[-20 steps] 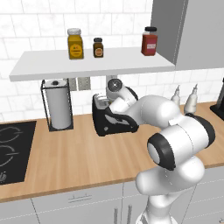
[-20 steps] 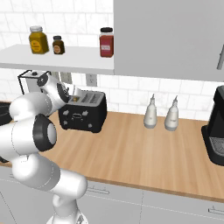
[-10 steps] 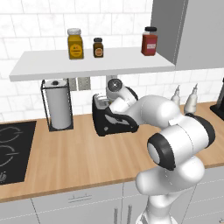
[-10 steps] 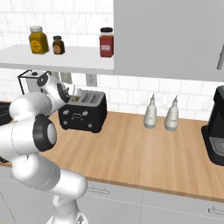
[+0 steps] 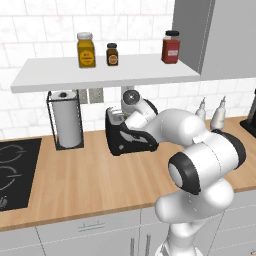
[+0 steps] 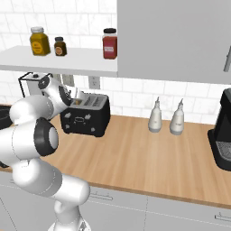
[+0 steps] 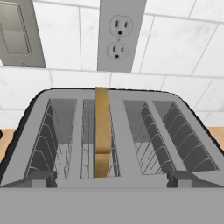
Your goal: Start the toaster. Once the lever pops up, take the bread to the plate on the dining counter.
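The black toaster point(image 5: 128, 138) with its silver-grey top point(image 7: 131, 131) stands on the wood worktop against the tiled wall. A tan slice of bread point(image 7: 102, 131) stands edge-on in one of its left slots and peeks out of the top point(image 6: 77, 102). My gripper point(image 7: 113, 180) hovers just above the toaster's near edge and looks down into the slots. It is open, its dark fingertips point(image 7: 41, 178) set wide apart and touching nothing. The hand point(image 6: 63, 94) sits about midway along the toaster's near side. The plate and the dining counter are out of view.
A paper towel holder point(image 5: 65, 122) stands left of the toaster, with a black hob point(image 5: 12, 170) beyond it. Two white bottles point(image 6: 164, 116) and a black coffee machine point(image 6: 223, 135) are to the right. A shelf point(image 5: 100, 74) with jars hangs low overhead. A wall outlet point(image 7: 118, 35) is behind the toaster.
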{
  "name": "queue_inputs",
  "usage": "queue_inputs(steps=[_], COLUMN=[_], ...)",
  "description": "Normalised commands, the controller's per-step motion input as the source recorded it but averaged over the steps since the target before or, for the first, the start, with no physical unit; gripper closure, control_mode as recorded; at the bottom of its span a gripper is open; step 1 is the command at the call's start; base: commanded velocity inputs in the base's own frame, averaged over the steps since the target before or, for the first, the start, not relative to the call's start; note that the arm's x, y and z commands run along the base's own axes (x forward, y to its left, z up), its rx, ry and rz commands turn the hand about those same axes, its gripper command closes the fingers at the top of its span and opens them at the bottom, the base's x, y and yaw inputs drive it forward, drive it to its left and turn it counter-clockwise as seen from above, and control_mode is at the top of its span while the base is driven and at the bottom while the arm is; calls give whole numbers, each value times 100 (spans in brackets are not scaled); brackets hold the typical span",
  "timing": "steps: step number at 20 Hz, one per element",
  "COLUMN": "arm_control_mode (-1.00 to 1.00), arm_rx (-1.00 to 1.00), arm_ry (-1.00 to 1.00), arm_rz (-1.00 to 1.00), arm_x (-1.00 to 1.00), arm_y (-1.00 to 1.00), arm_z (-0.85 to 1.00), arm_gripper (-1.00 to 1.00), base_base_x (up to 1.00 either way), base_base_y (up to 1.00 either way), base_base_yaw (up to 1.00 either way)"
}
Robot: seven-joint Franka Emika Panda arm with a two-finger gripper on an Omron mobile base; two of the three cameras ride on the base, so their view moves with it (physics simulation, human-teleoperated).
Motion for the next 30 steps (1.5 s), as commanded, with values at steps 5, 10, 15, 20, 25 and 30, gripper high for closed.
queue_inputs(steps=[5, 10, 15, 20, 25, 30], arm_control_mode=[-100, -100, -100, -100, -100, -100], arm_rx=[0, 0, 0, 0, 0, 0], arm_ry=[0, 0, 0, 0, 0, 0], arm_rz=[0, 0, 0, 0, 0, 0], arm_x=[0, 0, 0, 0, 0, 0], arm_y=[0, 0, 0, 0, 0, 0], arm_z=[0, 0, 0, 0, 0, 0], arm_gripper=[-100, -100, -100, -100, -100, -100], base_base_x=[0, 0, 0, 0, 0, 0], base_base_y=[0, 0, 0, 0, 0, 0], base_base_yaw=[0, 0, 0, 0, 0, 0])
